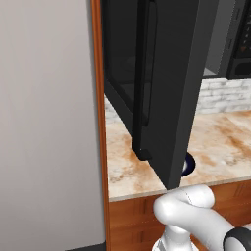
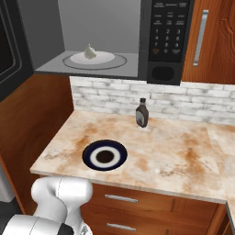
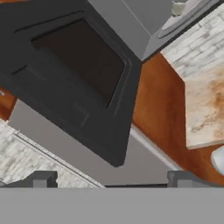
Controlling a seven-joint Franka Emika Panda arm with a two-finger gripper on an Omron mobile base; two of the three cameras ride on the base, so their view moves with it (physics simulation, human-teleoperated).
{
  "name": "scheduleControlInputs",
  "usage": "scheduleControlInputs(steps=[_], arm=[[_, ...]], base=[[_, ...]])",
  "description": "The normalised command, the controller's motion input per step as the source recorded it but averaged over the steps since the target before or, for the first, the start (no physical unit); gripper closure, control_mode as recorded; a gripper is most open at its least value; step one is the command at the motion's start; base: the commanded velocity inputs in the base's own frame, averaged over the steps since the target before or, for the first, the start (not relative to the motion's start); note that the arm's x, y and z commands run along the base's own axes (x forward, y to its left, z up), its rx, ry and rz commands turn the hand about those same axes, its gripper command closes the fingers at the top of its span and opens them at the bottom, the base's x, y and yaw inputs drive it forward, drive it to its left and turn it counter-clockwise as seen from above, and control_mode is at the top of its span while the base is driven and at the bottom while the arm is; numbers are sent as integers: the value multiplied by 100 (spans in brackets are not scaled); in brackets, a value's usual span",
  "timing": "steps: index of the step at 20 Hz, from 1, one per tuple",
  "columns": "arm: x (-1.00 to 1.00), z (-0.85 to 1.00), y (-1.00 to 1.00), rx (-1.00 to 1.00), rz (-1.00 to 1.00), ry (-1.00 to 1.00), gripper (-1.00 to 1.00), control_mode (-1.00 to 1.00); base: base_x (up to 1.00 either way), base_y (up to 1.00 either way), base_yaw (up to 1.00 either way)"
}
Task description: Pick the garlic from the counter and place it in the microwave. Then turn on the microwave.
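The garlic (image 2: 90, 52), a small whitish bulb, rests on a white plate on the turntable inside the microwave (image 2: 170, 32), whose cavity stands open. Its black door (image 2: 9, 46) is swung out to the left; the left base view shows the door (image 1: 169, 88) edge-on with its vertical handle (image 1: 147, 73). In the hand view my gripper (image 3: 113, 181) is open, its two fingertips (image 3: 43, 179) wide apart with nothing between them. It faces the door's dark window (image 3: 83, 61) at close range. The beige counter (image 2: 174, 151) lies below the microwave.
A dark blue plate with a white ring (image 2: 104, 157) sits on the counter near its front edge. A dark sauce bottle (image 2: 142, 113) stands against the brick wall (image 2: 193, 101). A wooden side panel (image 1: 100, 122) and a grey wall (image 1: 44, 122) bound the left.
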Motion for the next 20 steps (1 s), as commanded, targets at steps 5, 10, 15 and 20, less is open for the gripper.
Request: scheduleControlInputs(steps=[5, 10, 15, 20], arm=[[-24, -3, 5, 20, 0, 21, -100, -100], [-12, -8, 13, 24, -1, 22, -100, -100], [-4, -15, 26, 19, -6, 14, -100, -100], [0, -21, 32, 18, -5, 2, -100, -100]], base=[[0, 0, 0], [0, 0, 0], [0, 0, 0], [0, 0, 0]])
